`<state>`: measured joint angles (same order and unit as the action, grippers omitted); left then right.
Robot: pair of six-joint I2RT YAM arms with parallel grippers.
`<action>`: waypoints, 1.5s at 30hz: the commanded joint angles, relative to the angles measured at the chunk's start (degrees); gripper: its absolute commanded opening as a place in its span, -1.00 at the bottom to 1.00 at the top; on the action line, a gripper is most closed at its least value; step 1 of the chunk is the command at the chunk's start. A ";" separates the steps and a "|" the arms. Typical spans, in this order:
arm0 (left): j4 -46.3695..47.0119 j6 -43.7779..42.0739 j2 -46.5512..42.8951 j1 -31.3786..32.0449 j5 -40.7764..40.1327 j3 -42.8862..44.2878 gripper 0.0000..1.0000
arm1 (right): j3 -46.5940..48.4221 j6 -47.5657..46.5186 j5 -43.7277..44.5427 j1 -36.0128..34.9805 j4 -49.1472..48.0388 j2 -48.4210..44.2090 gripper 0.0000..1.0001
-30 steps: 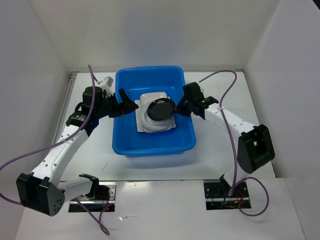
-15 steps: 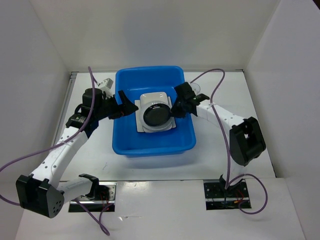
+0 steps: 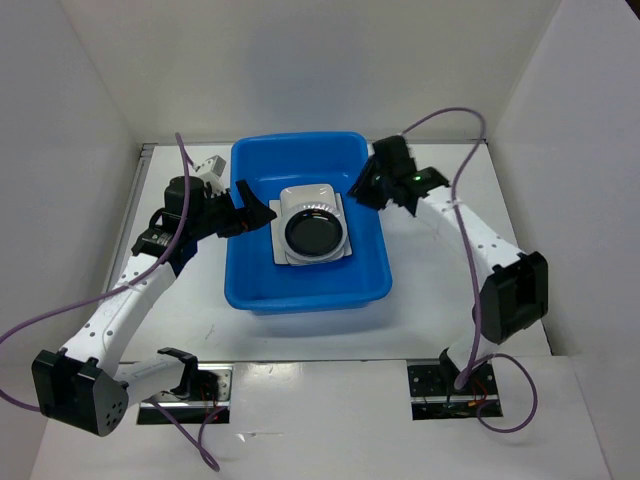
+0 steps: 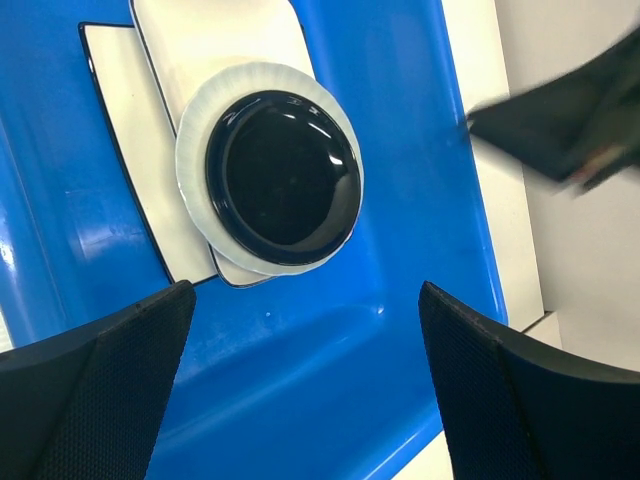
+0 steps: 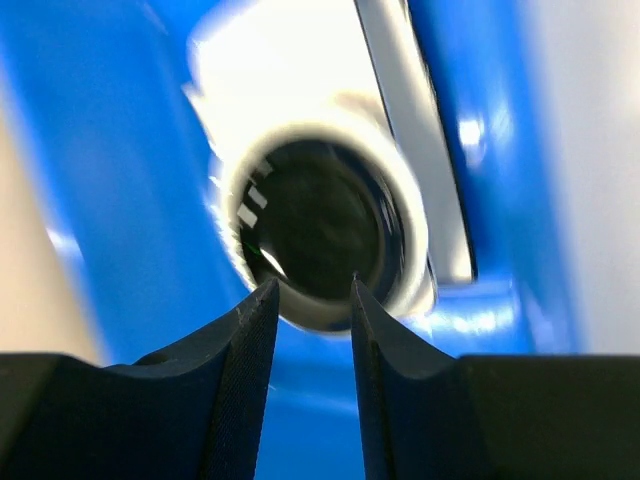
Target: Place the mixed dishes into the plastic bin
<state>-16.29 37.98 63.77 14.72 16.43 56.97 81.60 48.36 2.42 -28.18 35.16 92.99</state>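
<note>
The blue plastic bin (image 3: 306,292) holds two stacked square white plates (image 3: 282,250), a white bowl (image 3: 292,200) on them, and the round black dish (image 3: 313,231) inside the bowl. My left gripper (image 3: 256,212) is open and empty over the bin's left rim. In its wrist view (image 4: 305,292) the black dish (image 4: 283,180) sits in the bowl (image 4: 195,150) on the plates (image 4: 130,150). My right gripper (image 3: 362,190) is above the bin's right rim, jaws slightly apart and empty. Its wrist view (image 5: 313,285) shows the dish (image 5: 315,225), blurred. No clear cup is in view.
White walls enclose the table on the left, back and right. The bin's far end (image 3: 300,165) holds nothing. Purple cables loop from both arms. The right gripper shows blurred at the upper right of the left wrist view (image 4: 565,125).
The right gripper lowered the black dish into the white bowl, let go, and drew back up and right to the bin's right rim. The left arm has not moved.
</note>
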 commanded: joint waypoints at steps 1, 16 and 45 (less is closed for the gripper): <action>1.44 0.96 -0.40 0.13 -0.52 -0.19 0.98 | 5.84 -2.22 -0.83 9.27 -2.01 -4.92 -0.19; 1.44 -0.10 0.13 0.13 -1.57 0.33 0.98 | 12.26 -3.72 3.64 22.56 -7.91 15.45 -0.22; 0.83 -1.15 1.80 0.13 -3.24 0.86 0.98 | 14.73 -3.97 6.02 20.89 -7.65 25.23 -0.99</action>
<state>-16.47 37.69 65.54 14.72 13.47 56.97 96.99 45.39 6.92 -6.83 27.46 121.21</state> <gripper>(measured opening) 0.990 0.042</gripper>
